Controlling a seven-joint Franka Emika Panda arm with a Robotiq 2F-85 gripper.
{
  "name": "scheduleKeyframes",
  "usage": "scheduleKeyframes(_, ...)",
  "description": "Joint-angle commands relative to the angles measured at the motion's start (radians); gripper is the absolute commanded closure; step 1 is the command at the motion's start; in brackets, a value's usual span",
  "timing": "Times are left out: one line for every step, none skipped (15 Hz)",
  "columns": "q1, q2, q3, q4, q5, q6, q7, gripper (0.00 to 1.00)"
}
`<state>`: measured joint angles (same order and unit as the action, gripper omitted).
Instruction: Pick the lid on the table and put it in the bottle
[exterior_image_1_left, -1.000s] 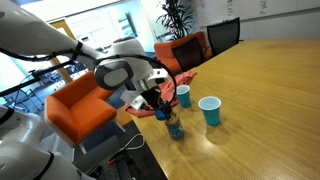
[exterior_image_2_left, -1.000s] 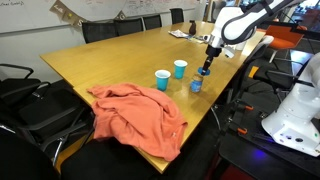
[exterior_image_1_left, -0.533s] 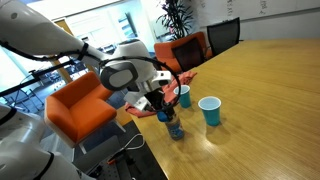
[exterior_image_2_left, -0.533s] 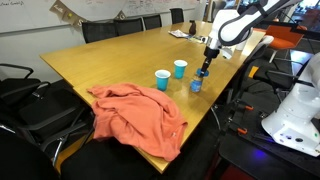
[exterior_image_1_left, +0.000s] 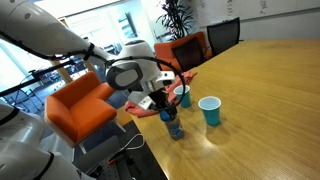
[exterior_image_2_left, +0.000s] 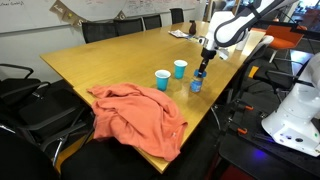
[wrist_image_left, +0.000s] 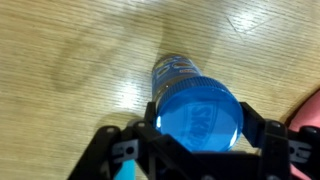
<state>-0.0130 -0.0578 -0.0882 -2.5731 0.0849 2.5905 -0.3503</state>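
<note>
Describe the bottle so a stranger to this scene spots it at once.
Find the large wooden table, then the edge where the robot arm reaches in. The bottle stands there directly under the gripper, which holds the blue lid over it. Unlike the two open light-blue cups beside it, it is darker and see-through.

The bottle stands near the table edge, right of centre frame, with one cup and a second cup to its left and a cloth at lower centre (the lid over the bottle).

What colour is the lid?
Bright blue lid; clearest in the wrist view, between the fingers over the bottle.
</note>
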Motion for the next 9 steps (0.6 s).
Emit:
scheduleKeyframes(-0.006, 0.032, 0.013, 0.022, -0.006, 0.020, 0.013, 0.45)
scheduleKeyframes(-0.007, 0.037, 0.014, 0.025, -0.009, 0.020, 0.014, 0.45)
scheduleKeyframes(-0.007, 0.042, 0.015, 0.028, -0.009, 0.020, 0.015, 0.45)
scheduleKeyframes(-0.008, 0.044, 0.016, 0.031, -0.011, 0.021, 0.016, 0.45)
scheduleKeyframes(-0.008, 0.046, 0.016, 0.034, -0.011, 0.021, 0.016, 0.45)
scheduleKeyframes(-0.008, 0.048, 0.017, 0.035, -0.012, 0.022, 0.017, 0.45)
scheduleKeyframes(-0.008, 0.048, 0.018, 0.037, -0.013, 0.020, 0.019, 0.45)
scheduleKeyframes(-0.008, 0.051, 0.019, 0.039, -0.013, 0.019, 0.018, 0.45)
scheduleKeyframes(-0.008, 0.051, 0.020, 0.040, -0.016, 0.014, 0.022, 0.45)
